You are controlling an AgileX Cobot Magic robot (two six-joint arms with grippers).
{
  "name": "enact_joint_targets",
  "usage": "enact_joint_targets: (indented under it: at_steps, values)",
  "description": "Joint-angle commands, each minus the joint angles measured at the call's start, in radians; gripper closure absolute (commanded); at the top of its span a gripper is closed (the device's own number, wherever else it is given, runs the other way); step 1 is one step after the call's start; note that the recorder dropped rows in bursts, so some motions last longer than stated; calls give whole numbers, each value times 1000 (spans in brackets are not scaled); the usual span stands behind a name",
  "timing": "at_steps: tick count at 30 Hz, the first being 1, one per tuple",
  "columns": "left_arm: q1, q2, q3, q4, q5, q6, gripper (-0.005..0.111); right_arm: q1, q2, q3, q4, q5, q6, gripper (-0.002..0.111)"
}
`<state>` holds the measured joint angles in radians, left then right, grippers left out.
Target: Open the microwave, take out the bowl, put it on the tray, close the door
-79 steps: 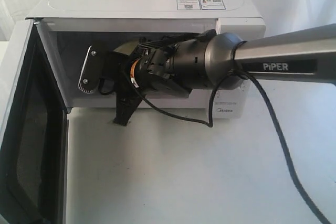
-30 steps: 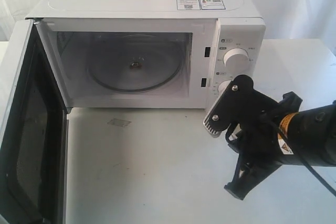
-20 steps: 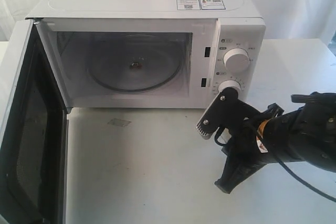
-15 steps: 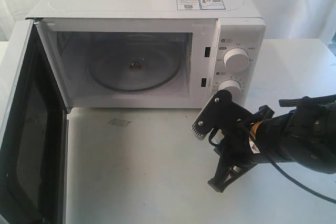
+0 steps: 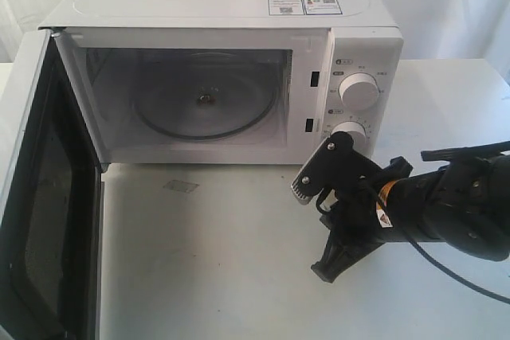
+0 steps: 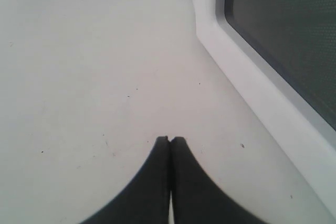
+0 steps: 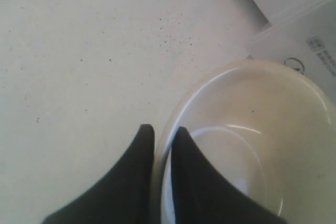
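Note:
The white microwave (image 5: 239, 5) stands with its door (image 5: 40, 197) swung wide open to the left. Its cavity holds only the glass turntable (image 5: 205, 101). In the right wrist view my right gripper (image 7: 161, 129) is shut on the rim of the cream bowl (image 7: 247, 145), one finger inside and one outside. The right arm (image 5: 430, 209) hovers over the table in front of the knob panel (image 5: 360, 91), and the bowl is hidden in the exterior view. My left gripper (image 6: 170, 139) is shut on nothing, well above the table beside the door's dark window (image 6: 294, 45).
A white surface with printed marks (image 7: 320, 51) lies past the bowl; I cannot tell what it is. No tray shows in any view. A small patch (image 5: 181, 186) marks the table (image 5: 199, 260) in front of the cavity. A black cable (image 5: 454, 276) trails from the right arm.
The right arm has come out of the microwave cavity to the front right. Over the last second it has hardly moved. The door has stayed open.

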<state>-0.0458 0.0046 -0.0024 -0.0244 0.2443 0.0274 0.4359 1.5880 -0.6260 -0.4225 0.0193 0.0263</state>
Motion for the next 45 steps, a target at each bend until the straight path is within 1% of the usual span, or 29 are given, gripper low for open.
enact_joint_targets:
  at_steps: [1, 25, 28, 34, 37, 45]
  values:
    - [5, -5, 2, -5, 4, -1, 107, -8, 2, 0, -14, -25, -6, 108]
    - [5, -5, 2, -5, 4, -1, 107, -8, 50, 0, -22, -46, -26, 108]
    - [5, -5, 2, -5, 4, -1, 107, -8, 50, 0, -22, -48, -26, 103]
    - [5, -5, 2, -5, 4, -1, 107, -8, 50, 0, -22, -42, -26, 86]
    - [5, -5, 2, -5, 4, -1, 107, -8, 50, 0, -22, -19, -26, 83]
    - [5, -5, 2, -5, 4, -1, 107, -21, 50, 0, -22, 3, -26, 83]
